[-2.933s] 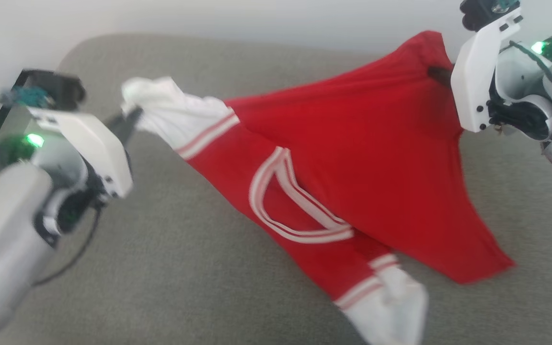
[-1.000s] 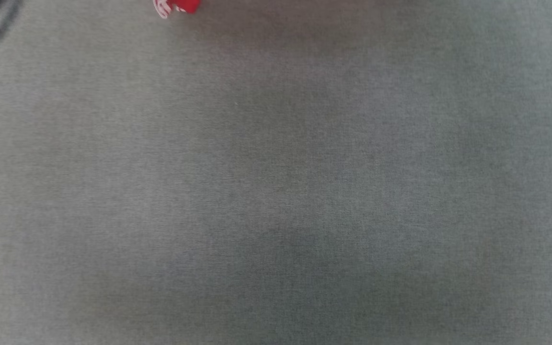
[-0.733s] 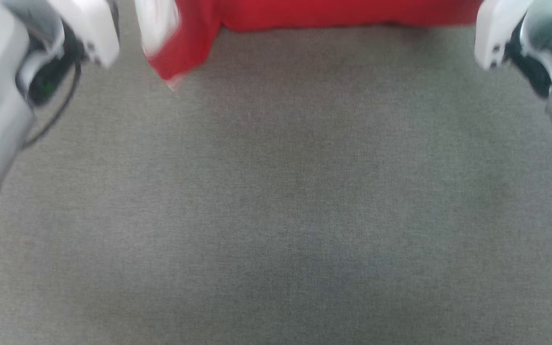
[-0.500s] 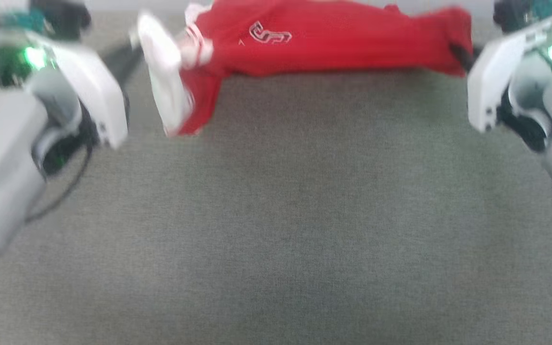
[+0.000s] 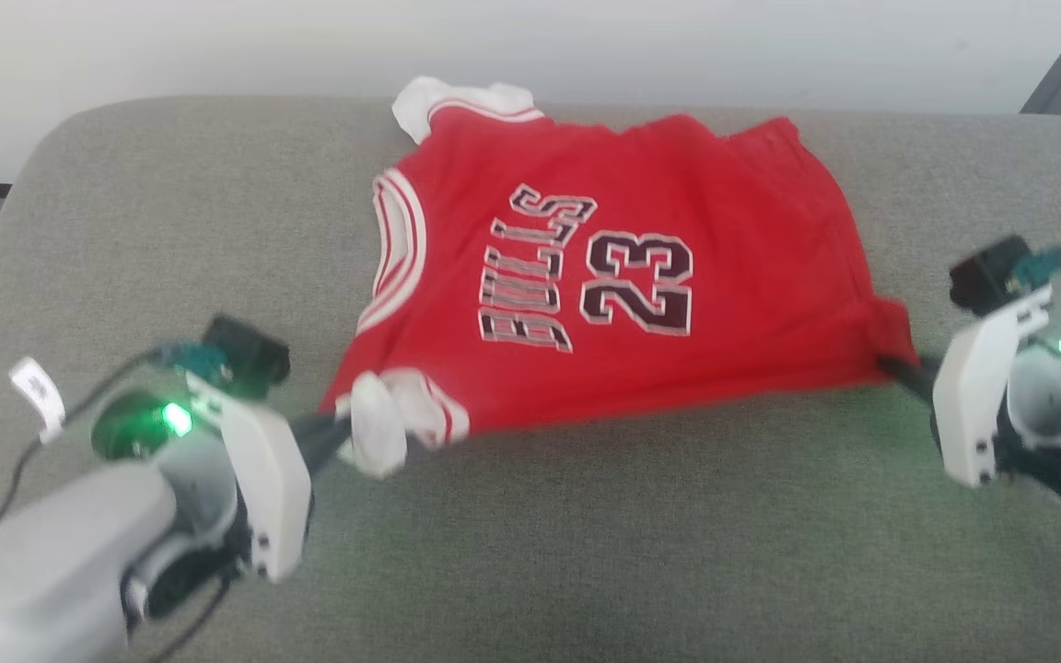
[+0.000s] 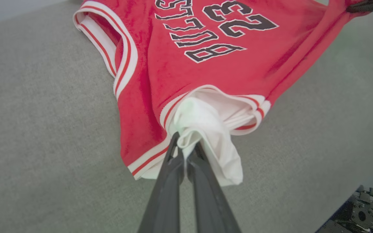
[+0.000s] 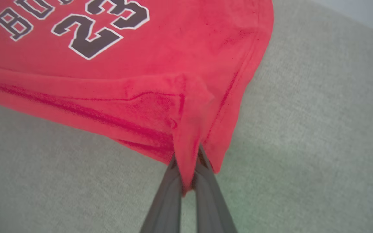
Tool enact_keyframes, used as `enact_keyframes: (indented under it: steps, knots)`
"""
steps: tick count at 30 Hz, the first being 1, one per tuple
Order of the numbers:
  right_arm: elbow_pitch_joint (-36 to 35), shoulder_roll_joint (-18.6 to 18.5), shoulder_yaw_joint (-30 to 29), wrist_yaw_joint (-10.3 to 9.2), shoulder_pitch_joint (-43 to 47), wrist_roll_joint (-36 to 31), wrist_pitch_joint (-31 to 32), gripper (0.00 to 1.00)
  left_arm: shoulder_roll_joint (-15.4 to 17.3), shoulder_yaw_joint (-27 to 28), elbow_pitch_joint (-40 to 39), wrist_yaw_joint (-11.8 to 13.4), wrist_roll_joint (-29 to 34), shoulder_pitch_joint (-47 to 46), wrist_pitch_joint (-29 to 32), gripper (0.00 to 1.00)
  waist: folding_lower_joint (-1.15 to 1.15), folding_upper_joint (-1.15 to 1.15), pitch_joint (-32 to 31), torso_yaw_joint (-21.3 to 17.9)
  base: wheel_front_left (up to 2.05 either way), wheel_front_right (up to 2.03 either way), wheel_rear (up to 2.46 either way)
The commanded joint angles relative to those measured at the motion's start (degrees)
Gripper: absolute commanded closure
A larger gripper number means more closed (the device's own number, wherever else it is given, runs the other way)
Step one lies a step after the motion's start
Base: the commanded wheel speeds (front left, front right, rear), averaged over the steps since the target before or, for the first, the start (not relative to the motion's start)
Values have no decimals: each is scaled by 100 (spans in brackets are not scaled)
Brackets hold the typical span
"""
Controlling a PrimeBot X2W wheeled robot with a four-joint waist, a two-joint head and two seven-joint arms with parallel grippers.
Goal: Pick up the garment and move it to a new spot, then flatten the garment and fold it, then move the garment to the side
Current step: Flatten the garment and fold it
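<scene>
Since a moment ago your garment (image 5: 641,276) has come down print-up onto the grey cushion (image 5: 586,552); your left pincer (image 5: 332,433) stays clamped on its white sleeve (image 6: 206,136), right pincer (image 5: 890,368) on a hem corner (image 7: 189,106), stretching the near edge to flatten it.

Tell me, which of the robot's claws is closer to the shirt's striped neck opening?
Left. The left gripper pinches the white sleeve on the garment's near edge, close to the striped neck opening. The right gripper clamps the hem corner at the opposite end.
</scene>
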Motion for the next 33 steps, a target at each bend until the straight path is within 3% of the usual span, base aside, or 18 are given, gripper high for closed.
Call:
enact_keyframes:
  steps: [1,13,23,33]
  knots:
    - [-86,-97,-32,-11,185,52,59,100,111,-28,-110,125,-51,161,44,100,0,0,-24,2,0,0,0]
    - [-1413,-754,-478,-10,1735,358,720,100,578,-276,-1640,941,-166,1285,353,100,0,0,-24,-31,0,0,0]
    - [-2031,-786,-931,-9,2922,403,975,100,703,-354,-2100,1052,-100,1854,519,100,0,0,29,-77,0,0,0]
    - [-2435,-564,-1878,-9,3251,128,797,100,1161,-147,-2558,1226,116,1330,792,100,0,0,56,-218,0,0,0]
